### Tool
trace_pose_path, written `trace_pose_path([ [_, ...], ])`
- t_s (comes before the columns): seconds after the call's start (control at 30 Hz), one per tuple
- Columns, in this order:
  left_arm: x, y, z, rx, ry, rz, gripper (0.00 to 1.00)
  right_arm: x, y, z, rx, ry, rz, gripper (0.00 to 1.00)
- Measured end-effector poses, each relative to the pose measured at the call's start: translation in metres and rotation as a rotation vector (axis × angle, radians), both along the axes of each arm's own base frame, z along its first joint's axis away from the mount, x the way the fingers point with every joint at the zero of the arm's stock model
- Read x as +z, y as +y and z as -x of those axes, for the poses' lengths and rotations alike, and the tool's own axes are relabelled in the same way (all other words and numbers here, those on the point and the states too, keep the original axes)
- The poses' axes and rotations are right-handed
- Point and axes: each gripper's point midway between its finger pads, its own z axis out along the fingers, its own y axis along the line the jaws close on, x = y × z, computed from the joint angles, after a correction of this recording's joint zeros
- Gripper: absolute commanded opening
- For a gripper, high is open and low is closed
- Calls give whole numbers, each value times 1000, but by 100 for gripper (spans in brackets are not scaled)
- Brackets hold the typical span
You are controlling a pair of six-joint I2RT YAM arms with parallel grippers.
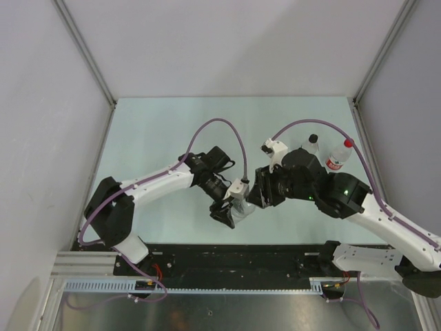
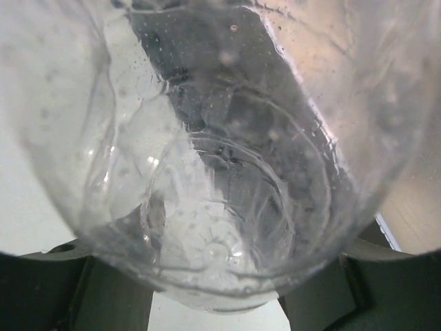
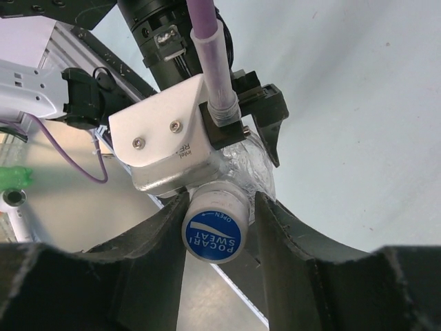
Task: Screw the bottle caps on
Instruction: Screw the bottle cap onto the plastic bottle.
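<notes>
My left gripper [image 1: 231, 212] is shut on a clear bottle [image 1: 240, 207] and holds it on its side above the table. In the left wrist view the bottle [image 2: 220, 172] fills the frame between the dark fingers [image 2: 41, 289]. Its whitish cap [image 3: 214, 232], blue on top, sits on the neck and faces my right gripper [image 3: 220, 200]. The right jaws stand on either side of the cap, the left finger [image 3: 162, 234] touching it, with a thin gap on the right. Two more bottles stand at the back right, one black-capped [image 1: 313, 141] and one red-capped with a red-and-white label [image 1: 337, 157].
The two grippers meet near the table's front middle [image 1: 248, 200]. A black base strip [image 1: 241, 255] and a metal rail [image 1: 207, 284] run along the near edge. Grey walls close in the pale table [image 1: 172, 131] on three sides.
</notes>
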Motion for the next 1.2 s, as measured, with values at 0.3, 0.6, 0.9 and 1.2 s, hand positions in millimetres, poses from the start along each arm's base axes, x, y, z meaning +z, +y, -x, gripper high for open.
trace_pose_path([
  [0.3,8,-8,1,-29,3,74,48,-1,1,2,39,-29,20,87],
  [0.6,12,-14,3,-49,-8,105,49,26,5,0,109,-180,-45,99],
  [0.9,14,-12,5,-61,-38,131,49,47,-1,7,194,-323,-73,99],
  [1.2,11,-3,12,-78,-65,153,49,87,-28,35,325,-591,-194,91],
])
